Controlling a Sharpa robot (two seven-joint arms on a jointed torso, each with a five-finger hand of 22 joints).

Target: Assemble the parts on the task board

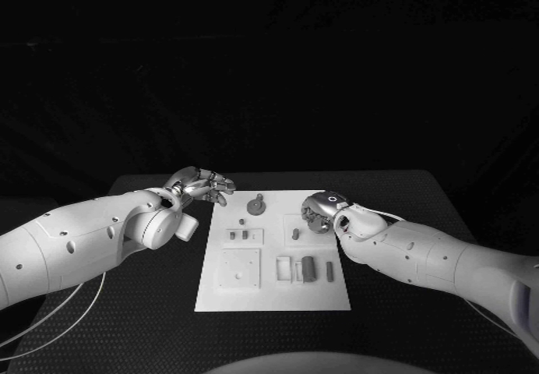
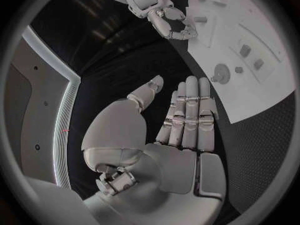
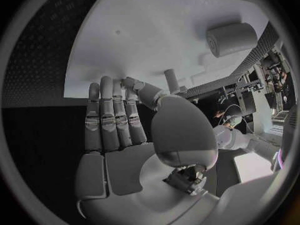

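The white task board (image 1: 269,300) lies in the middle of the black table. On it are grey parts: a round piece with a peg (image 1: 256,205), small pieces (image 1: 241,232), a square plate (image 1: 241,269) and upright pieces (image 1: 308,270). My left hand (image 1: 200,187) hovers off the board's far left corner, fingers partly curled, holding nothing (image 2: 187,120). My right hand (image 1: 322,210) is over the board's far right part. Its fingers (image 3: 115,120) are curled in over the board (image 3: 144,30), and the thumb reaches close to a small peg (image 3: 170,80). A grey cylinder (image 3: 231,39) stands beyond.
The black table (image 1: 416,195) extends around the board on all sides. A thin cable (image 1: 68,312) hangs below my left arm at the near left. From the left wrist, the board (image 2: 262,92) and my right hand (image 2: 165,17) are visible.
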